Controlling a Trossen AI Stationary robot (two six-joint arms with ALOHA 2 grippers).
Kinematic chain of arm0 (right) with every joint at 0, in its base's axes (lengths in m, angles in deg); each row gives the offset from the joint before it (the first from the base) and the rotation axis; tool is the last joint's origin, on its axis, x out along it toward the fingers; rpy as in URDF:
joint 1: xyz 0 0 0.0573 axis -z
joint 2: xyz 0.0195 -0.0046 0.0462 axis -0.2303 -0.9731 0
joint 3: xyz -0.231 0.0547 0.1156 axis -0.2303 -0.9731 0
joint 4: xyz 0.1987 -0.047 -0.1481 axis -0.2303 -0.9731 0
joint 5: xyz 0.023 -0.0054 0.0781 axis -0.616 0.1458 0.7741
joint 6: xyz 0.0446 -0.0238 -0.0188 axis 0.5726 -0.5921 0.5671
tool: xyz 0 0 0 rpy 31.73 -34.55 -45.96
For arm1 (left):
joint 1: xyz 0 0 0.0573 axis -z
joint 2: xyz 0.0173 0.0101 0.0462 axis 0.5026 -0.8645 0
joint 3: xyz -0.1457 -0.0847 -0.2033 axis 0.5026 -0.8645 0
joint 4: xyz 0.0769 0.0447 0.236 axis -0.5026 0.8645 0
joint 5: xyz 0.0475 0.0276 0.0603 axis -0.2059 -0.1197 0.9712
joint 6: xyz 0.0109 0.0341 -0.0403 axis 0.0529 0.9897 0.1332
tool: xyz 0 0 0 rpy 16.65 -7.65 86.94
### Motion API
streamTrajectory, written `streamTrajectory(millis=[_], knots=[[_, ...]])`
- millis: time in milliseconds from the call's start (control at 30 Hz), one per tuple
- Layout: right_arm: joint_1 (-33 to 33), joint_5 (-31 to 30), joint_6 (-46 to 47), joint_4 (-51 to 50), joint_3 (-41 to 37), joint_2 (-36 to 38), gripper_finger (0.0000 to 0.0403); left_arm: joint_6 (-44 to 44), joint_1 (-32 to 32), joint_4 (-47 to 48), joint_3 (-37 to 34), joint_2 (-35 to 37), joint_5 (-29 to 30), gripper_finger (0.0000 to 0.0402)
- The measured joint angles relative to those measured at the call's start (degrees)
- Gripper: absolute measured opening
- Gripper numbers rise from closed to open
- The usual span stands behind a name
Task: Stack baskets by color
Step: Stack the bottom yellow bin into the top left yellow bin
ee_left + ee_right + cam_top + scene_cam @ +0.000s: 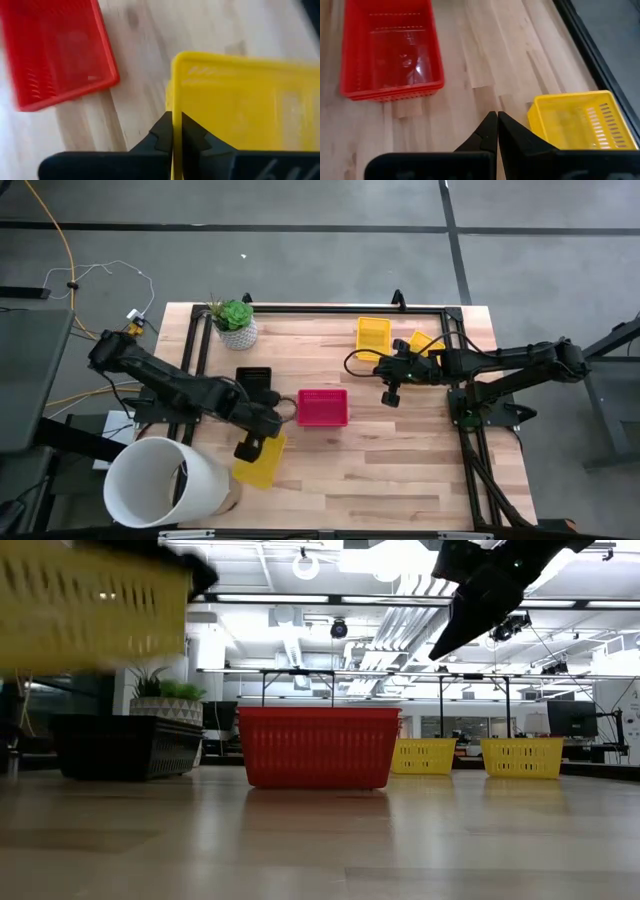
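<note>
My left gripper (249,446) is shut on a yellow basket (264,462) near the table's front left; in the low view this basket (90,605) hangs well above the tabletop. A red basket (323,407) stands at the table's middle, with a black basket (253,379) to its left. Two more yellow baskets (373,335) (425,343) stand at the far right. My right gripper (389,395) hovers shut above the table, right of the red basket, with nothing between its fingers. My left gripper pinches one wall of the yellow basket at its rim (173,107), one finger inside the basket and one outside. The fingers come slanting down from the table's left. The basket is lifted clear of the table and hangs roughly level.
A large white bucket (165,480) lies at the front left corner, close to the left arm. A white pot with a green plant (236,323) stands at the far left. A black frame (455,395) runs along the table's right side. Bare wood lies in front of the red basket.
</note>
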Motion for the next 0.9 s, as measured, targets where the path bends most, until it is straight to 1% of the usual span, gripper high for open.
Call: streamTrajectory(millis=[133,200,300,367,433,500,567,633,667,800,900], knots=[[-0.02,2.73,-1.36,-0.03,0.00,0.00,0.0000,2.61,-0.02,1.92,5.76,4.19,0.75,0.0001],[-0.04,3.97,-2.13,-0.21,0.00,0.07,0.0000,4.98,-0.38,1.35,8.29,5.75,3.58,0.0001],[-0.06,4.23,-2.58,-0.28,0.00,0.94,0.0000,9.12,-2.13,0.95,10.97,7.10,8.34,0.0000],[-0.04,4.27,-2.61,-0.42,0.00,2.24,0.0000,12.40,-4.29,-2.73,11.59,7.53,10.87,0.0000],[-0.07,4.26,-2.80,-0.40,0.00,4.06,0.0000,15.92,-7.11,-6.62,11.55,7.88,11.19,0.0000],[-0.07,4.28,-2.51,-0.19,0.00,6.20,0.0000,18.35,-10.47,-13.22,11.15,7.88,9.05,0.0000],[-0.07,4.27,-1.65,-0.18,0.00,8.33,0.0000,20.02,-13.88,-19.60,9.77,7.78,4.28,0.0000],[-0.07,4.42,-0.97,-0.14,0.00,10.13,0.0000,20.48,-16.80,-28.34,7.27,7.19,-0.44,0.0000],[-0.07,4.79,-0.94,-0.33,0.00,10.92,0.0000,20.50,-18.12,-30.98,5.75,7.15,-2.20,0.0000],[-0.08,5.39,-0.84,-0.32,0.00,12.58,0.0000,18.56,-22.19,-44.93,-1.10,6.62,-7.21,0.0000],[-0.17,5.42,-0.85,-0.57,0.00,12.80,0.0000,15.81,-24.45,-51.43,-6.63,6.39,-9.08,0.0000]])
